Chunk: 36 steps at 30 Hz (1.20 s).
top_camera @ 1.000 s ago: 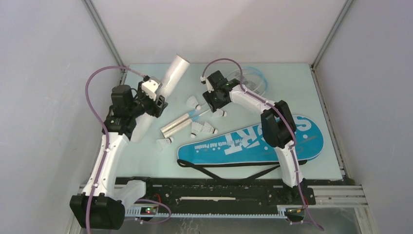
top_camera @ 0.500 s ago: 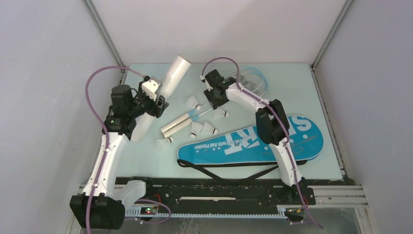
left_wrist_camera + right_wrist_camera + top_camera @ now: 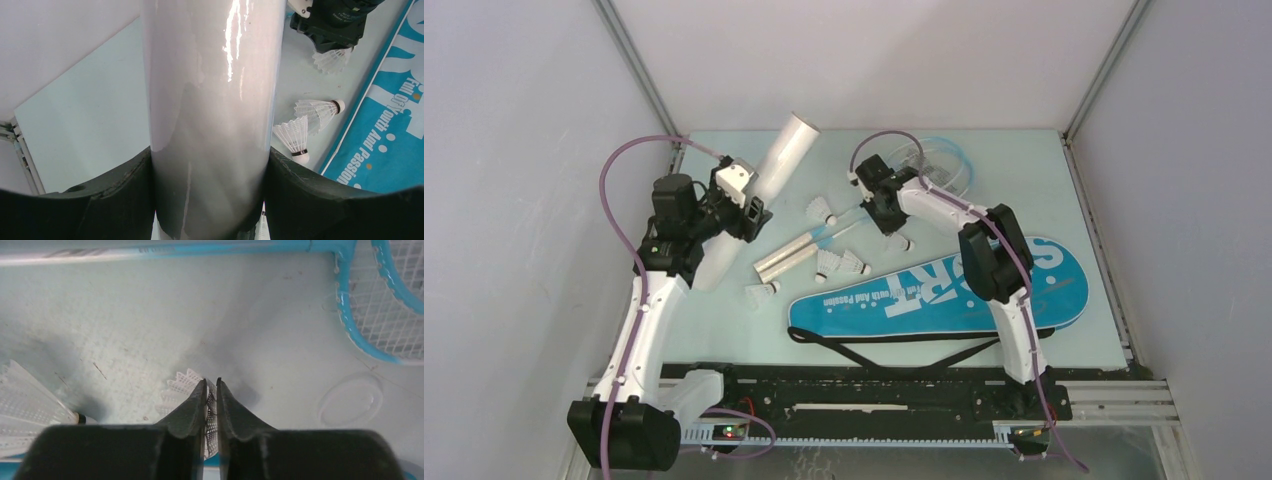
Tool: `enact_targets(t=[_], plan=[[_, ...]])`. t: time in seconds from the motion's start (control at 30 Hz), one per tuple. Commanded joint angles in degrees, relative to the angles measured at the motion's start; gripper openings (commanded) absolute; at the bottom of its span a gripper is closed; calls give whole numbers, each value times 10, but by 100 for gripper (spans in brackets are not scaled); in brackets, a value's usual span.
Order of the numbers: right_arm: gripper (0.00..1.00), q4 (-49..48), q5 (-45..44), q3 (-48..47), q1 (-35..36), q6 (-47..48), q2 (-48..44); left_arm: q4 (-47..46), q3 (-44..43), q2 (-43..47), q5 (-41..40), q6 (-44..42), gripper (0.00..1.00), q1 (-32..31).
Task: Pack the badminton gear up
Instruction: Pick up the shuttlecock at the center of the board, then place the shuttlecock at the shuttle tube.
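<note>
- The shuttlecock [image 3: 902,241] nearest the right arm sits low over the table [image 3: 1044,180]. The right gripper [image 3: 210,390] is clenched on its feathered skirt; I cannot tell whether it has lifted clear.
- The other four shuttlecocks lie loose: one [image 3: 822,210] beside the racket shafts, two [image 3: 827,265] [image 3: 854,265] together near the bag, and one [image 3: 764,292] nearer the left arm.
- The tube [image 3: 784,150] is tilted with its open end up and away, grasped around its middle by the left gripper [image 3: 742,212]. Its inside is hidden.
- Both rackets [image 3: 939,160] lie on the table, outside the bag.
- The bag [image 3: 964,285] lies flat at the near side, its strap [image 3: 874,347] trailing in front. I cannot tell whether it is open.
- Judging from this, nothing is packed yet: five shuttlecocks, the tube and the rackets remain.
</note>
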State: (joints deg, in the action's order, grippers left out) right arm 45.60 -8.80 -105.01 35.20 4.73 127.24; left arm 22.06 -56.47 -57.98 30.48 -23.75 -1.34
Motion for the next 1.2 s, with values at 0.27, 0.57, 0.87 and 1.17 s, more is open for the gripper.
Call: enact_targets(t=[0.27, 0.57, 0.87, 1.17], plan=[[0, 7, -28, 58, -18, 39, -139, -13, -2, 2, 66, -20, 9, 5], [0, -12, 199, 86, -141, -32, -267, -11, 15, -24, 119, -73, 9, -26], [0, -157, 508, 147, -289, -195, -384, -6, 4, -82, 215, -97, 8, -78], [0, -327, 619, 219, -323, -311, -465, 3, -28, -143, 233, -95, 7, -139]])
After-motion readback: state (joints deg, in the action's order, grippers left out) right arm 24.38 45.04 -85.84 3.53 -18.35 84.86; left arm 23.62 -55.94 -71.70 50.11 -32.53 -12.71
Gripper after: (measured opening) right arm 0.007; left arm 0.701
